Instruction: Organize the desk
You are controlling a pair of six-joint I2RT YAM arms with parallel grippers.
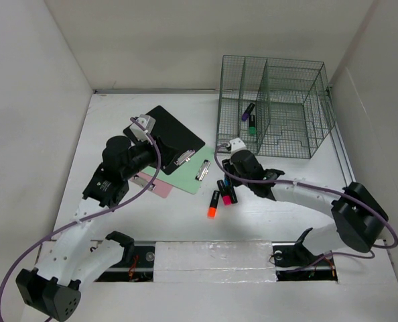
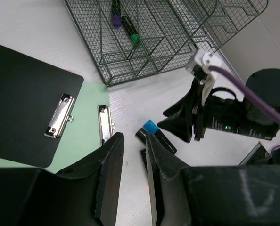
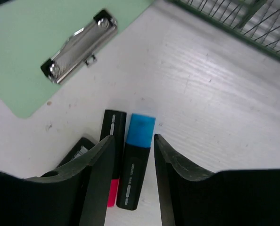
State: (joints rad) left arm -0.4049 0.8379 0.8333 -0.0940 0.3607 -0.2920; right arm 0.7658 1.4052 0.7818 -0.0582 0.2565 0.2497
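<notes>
The white desk (image 1: 179,221) carries three highlighters side by side: blue-capped (image 3: 136,160), pink (image 3: 112,141) and orange (image 1: 212,204). My right gripper (image 3: 134,139) is low over them, open. Its fingers straddle the blue-capped highlighter (image 1: 221,186), with a gap showing on each side. My left gripper (image 2: 134,136) hovers above the desk near the clipboards. Its jaws stand a little apart with nothing between them. In the left wrist view the right gripper (image 2: 167,121) points down at the blue highlighter (image 2: 150,126).
A green wire rack (image 1: 273,107) stands at the back right with a purple marker (image 1: 247,111) and a green marker (image 1: 252,124) inside. A black clipboard (image 1: 165,134), a green clipboard (image 1: 189,173) and a pink clipboard (image 1: 153,186) overlap left of the highlighters.
</notes>
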